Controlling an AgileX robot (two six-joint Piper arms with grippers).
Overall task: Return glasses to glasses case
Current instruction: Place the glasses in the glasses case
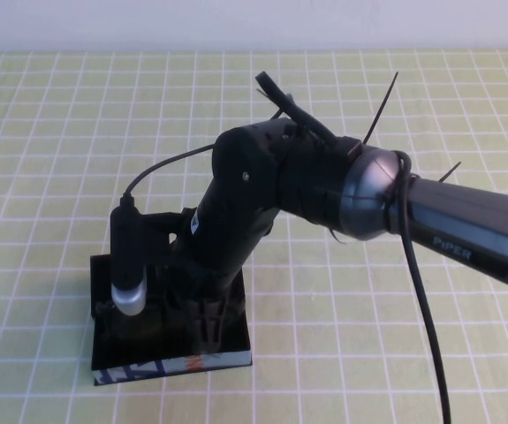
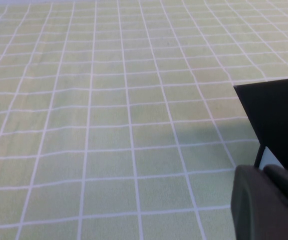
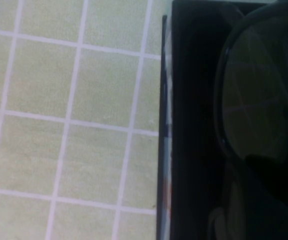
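Black glasses case (image 1: 227,340) sits on the near left of the green-checked bench (image 1: 59,132), its patterned front edge toward the near side. Reaching in from the right, the right arm drops its right gripper (image 1: 202,314) into the open case; whether its fingers are parted cannot be told. Held in that gripper are the glasses (image 3: 256,95). Of the left gripper (image 2: 266,202) only a dark edge shows, well above the bench.
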